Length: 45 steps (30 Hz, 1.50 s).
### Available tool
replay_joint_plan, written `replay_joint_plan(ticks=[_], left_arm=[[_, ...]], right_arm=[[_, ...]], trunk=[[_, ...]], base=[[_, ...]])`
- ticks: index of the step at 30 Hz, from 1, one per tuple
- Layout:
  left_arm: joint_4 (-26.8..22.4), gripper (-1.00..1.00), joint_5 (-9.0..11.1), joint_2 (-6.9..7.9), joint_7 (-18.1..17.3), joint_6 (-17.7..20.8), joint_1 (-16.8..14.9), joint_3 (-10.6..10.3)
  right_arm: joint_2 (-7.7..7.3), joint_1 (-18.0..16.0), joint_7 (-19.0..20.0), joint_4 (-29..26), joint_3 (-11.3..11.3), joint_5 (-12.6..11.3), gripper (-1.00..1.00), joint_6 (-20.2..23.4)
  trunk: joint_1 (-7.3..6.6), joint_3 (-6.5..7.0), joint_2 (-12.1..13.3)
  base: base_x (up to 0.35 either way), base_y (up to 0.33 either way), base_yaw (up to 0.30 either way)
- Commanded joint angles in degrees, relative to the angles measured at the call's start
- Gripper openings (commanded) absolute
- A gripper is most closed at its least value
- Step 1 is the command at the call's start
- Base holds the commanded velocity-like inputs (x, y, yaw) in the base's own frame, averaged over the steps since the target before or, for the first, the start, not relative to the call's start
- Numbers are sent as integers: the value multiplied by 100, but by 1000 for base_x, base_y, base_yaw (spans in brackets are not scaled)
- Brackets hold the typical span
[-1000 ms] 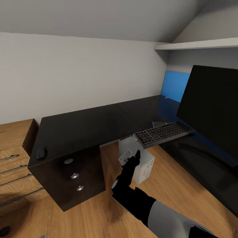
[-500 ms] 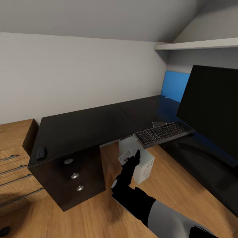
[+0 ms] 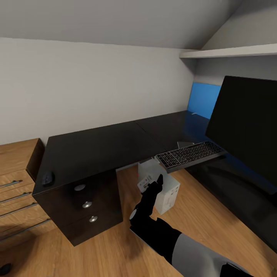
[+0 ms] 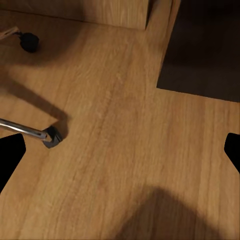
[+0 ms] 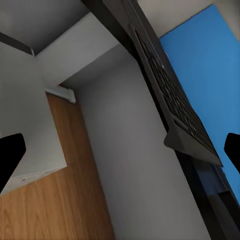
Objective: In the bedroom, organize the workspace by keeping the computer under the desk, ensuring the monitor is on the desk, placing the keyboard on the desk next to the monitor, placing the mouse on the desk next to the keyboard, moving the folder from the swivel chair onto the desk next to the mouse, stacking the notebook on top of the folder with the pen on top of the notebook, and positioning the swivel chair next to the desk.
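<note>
Nothing has shifted since the earlier frames. One slim black keyboard (image 3: 190,154) overhangs the front edge of the glossy black L-shaped counter (image 3: 100,148), just before the single wide monitor (image 3: 248,125). One small mouse (image 3: 47,178) sits at the counter's far left corner, above three silver-knobbed drawers (image 3: 87,204). One pale boxy computer (image 3: 159,186) stands on the wooden floor (image 4: 125,150) underneath. The right gripper (image 3: 158,180) points at it, fingers spread wide, empty. The left fingers (image 4: 10,155) also gape over bare floor near two castors (image 4: 52,137).
</note>
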Motion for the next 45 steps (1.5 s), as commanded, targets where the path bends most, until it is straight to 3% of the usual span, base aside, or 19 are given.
replay_joint_plan(ticks=[1,27,38,45], left_arm=[[-7,100,60,3,15,-26,4,-11],[17,100,57,3,15,-21,2,-30],[122,100,-92,3,6,-19,-1,-37],[124,100,-97,3,7,-18,0,-37]], right_arm=[[0,-9,-51,0,35,-51,100,41],[0,-1,-51,-1,44,-42,100,-75],[0,-1,-8,-23,35,-61,100,-145],[0,-1,-2,-26,35,-68,100,-146]], trunk=[[0,-4,-2],[0,-4,-2],[0,-4,-2],[-154,121,278]], base=[[0,0,0],[0,0,0],[0,0,0],[0,0,0]])
